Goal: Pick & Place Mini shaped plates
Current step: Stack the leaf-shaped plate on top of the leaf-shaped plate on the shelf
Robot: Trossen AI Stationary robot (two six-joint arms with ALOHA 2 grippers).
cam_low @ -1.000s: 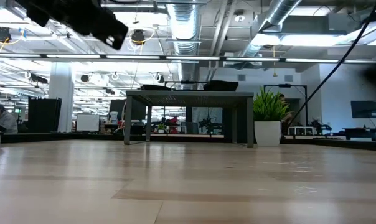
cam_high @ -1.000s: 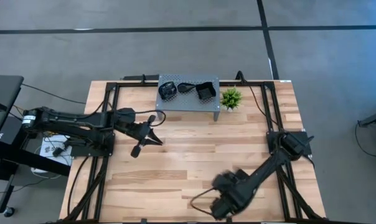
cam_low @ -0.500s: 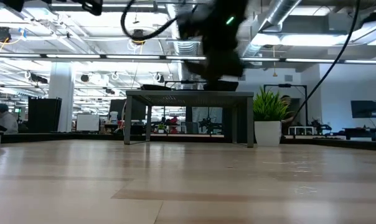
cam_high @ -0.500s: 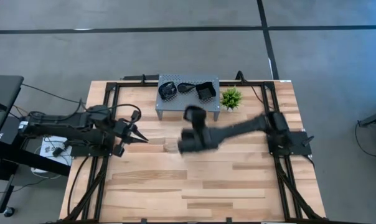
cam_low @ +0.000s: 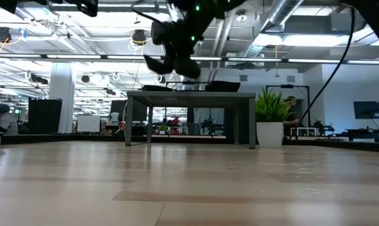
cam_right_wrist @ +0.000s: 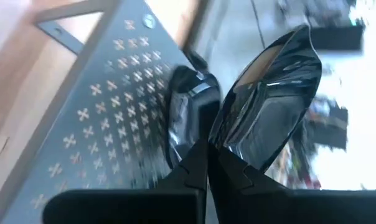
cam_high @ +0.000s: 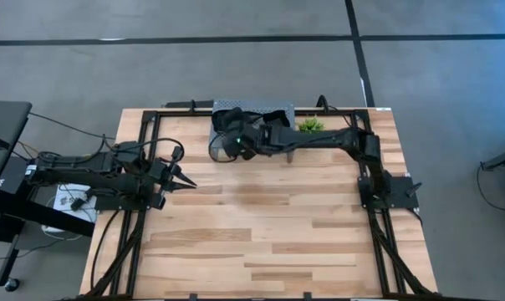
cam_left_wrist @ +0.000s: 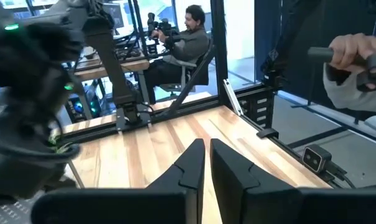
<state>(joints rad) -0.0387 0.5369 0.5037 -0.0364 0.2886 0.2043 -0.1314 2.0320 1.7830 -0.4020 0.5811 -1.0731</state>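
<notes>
My right gripper (cam_right_wrist: pixel 208 163) is shut on a glossy black leaf-shaped mini plate (cam_right_wrist: pixel 269 93). In the high view it hangs over the left part of the grey perforated stand (cam_high: pixel 279 107) at the table's far edge. In the low view the right gripper (cam_low: pixel 180 53) is above the stand's top (cam_low: pixel 189 94). Another black dish (cam_right_wrist: pixel 187 106) sits on the stand below the held plate, and more dark dishes (cam_low: pixel 222 86) rest on the stand's top. My left gripper (cam_high: pixel 186 184) is shut and waits over the table's left part. My right gripper pinches the leaf-shaped plate between its two fingers at the rim of one end (cam_right_wrist: pixel 228 140). The plate is lifted clear, above the stand, and stands tilted on edge beyond the fingertips, its glossy face (cam_right_wrist: pixel 275 74) showing.
A small green plant (cam_high: pixel 311 125) stands just right of the stand. A black frame rail (cam_high: pixel 152 125) runs round the table. A person's hand (cam_left_wrist: pixel 356 56) holds a handle beyond the table, and another person (cam_left_wrist: pixel 191 37) sits farther off. Bare wood (cam_high: pixel 261 226) fills the middle and near side.
My right arm has swept fast from the table's near edge across the middle to the stand at the far edge, and now hangs over the stand's left part. My left arm has drawn back a little toward the table's left edge and then kept still.
</notes>
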